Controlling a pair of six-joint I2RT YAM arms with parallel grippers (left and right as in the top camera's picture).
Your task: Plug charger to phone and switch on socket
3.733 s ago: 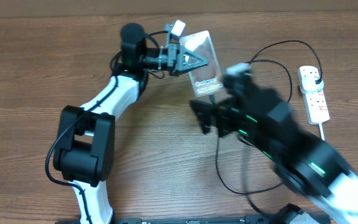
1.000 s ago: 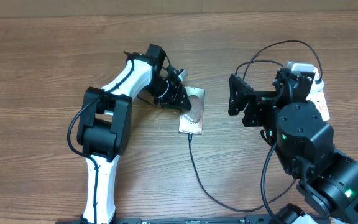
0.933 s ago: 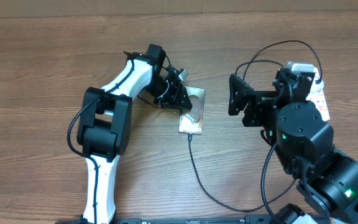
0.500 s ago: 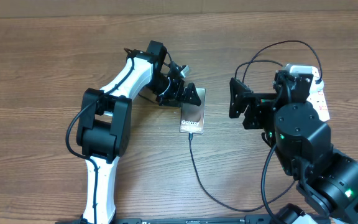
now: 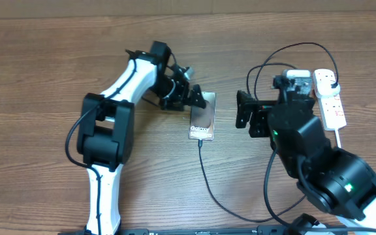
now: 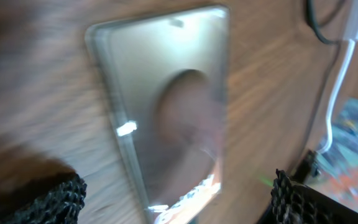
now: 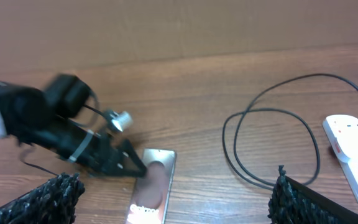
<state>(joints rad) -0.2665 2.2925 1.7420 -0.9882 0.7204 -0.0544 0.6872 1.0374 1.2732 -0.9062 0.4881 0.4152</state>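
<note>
One phone (image 5: 202, 119) lies flat on the wood-grain worktop (image 5: 31, 78), one black charger (image 5: 207, 176) meeting its near edge, one white socket (image 5: 329, 98) far right. Two hands gape wide and empty: left hand (image 5: 193, 98) by the phone's far corner, right hand (image 5: 243, 117) between phone and socket, a tan wall (image 7: 166, 25) beyond

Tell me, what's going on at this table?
A robot is setting up a phone to charge. It lies flat on the table, with the charger cable meeting its lower edge. The left gripper is open beside the phone's upper corner. The right gripper, also open, hovers between phone and socket, touching neither.
</note>
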